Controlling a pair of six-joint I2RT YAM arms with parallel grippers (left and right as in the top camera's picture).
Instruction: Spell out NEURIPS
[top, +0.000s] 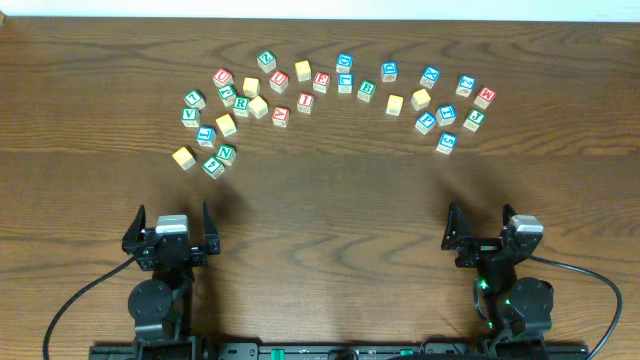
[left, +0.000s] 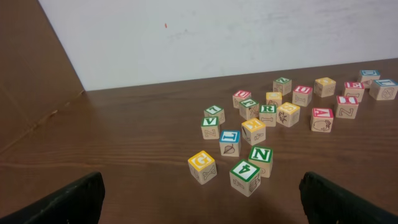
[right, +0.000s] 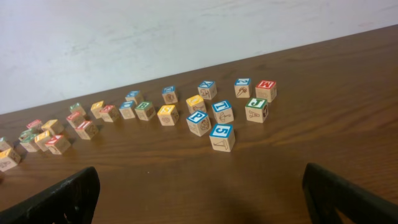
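Lying on the wooden tabletop, small wooden letter cubes arc beyond the green-framed N cube; the left end effector and right end effector gape released, empty.

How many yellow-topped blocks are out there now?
7 yellow-topped blocks: one at the arc's near-left end, three up the left side, one top centre, two right of centre. Others' yellow faces may be turned away.

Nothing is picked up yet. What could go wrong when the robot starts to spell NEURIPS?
1. The N cube lies close against the 4 cube; grasping N may shove or catch the 4.
2. The R cube sits in a tight cluster, so there is little room beside it and neighbours may get knocked.
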